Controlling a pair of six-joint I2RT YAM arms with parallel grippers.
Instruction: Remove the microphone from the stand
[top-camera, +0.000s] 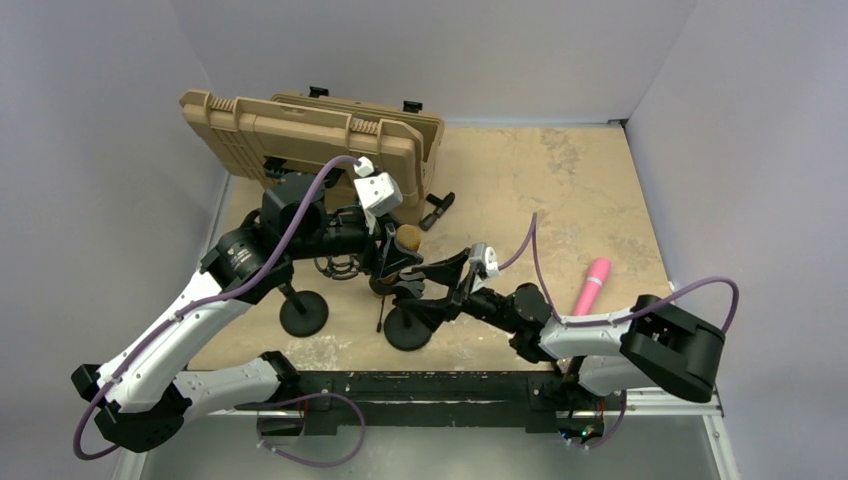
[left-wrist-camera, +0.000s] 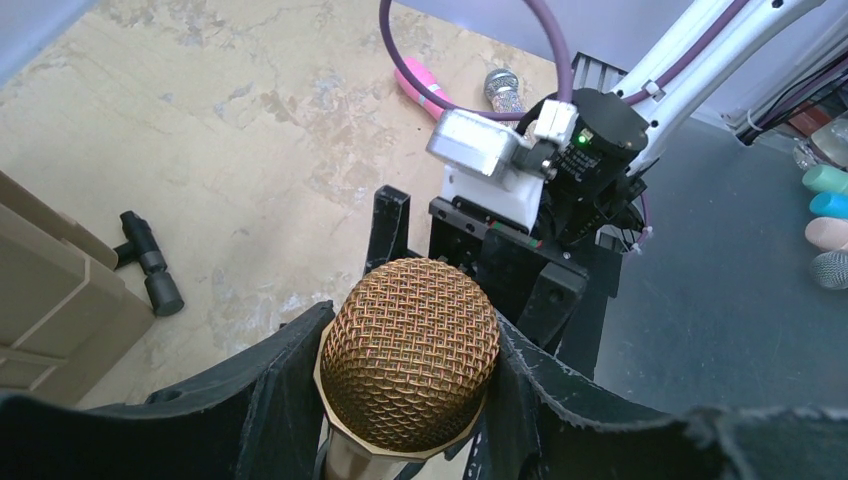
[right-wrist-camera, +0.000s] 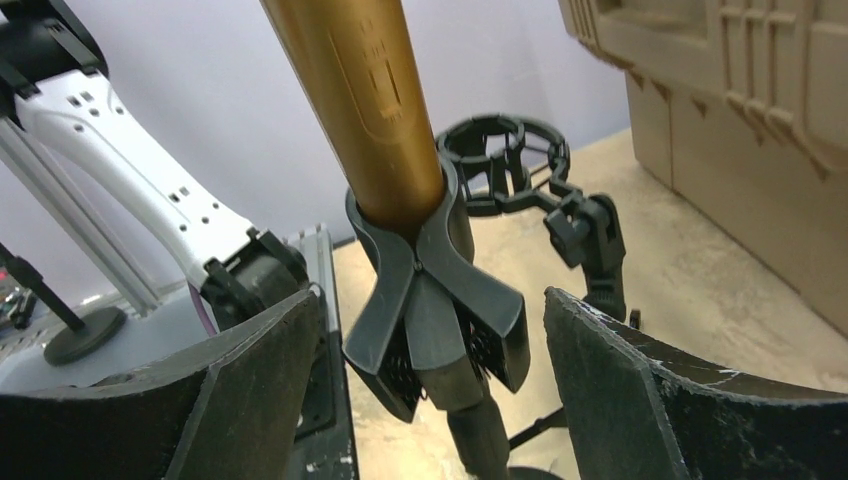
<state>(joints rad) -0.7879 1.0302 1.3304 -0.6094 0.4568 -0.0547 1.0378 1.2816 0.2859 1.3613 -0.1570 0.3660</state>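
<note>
Left gripper (left-wrist-camera: 410, 335): clamped on the microphone (left-wrist-camera: 405, 390) head — mesh between its fingers.
Right gripper (right-wrist-camera: 432, 305): spread wide — stand clip (right-wrist-camera: 405, 250) between, untouched.

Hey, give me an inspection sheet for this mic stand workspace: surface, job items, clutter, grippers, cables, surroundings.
Surface: tan mottled tabletop, stained and worn in patches.
Job's things: gold microphone seated in the black clip of its round-based stand.
Clutter: second stand carrying an empty shock mount; pink microphone lying at the right; tan hard case at the back left; small black adapter beside it.
Grippers: left gripper closed on the microphone's mesh head; right gripper open, fingers either side of the clip, not touching.
Cables: purple cables looping along both arms.
Surroundings: plain grey walls on three sides.
</note>
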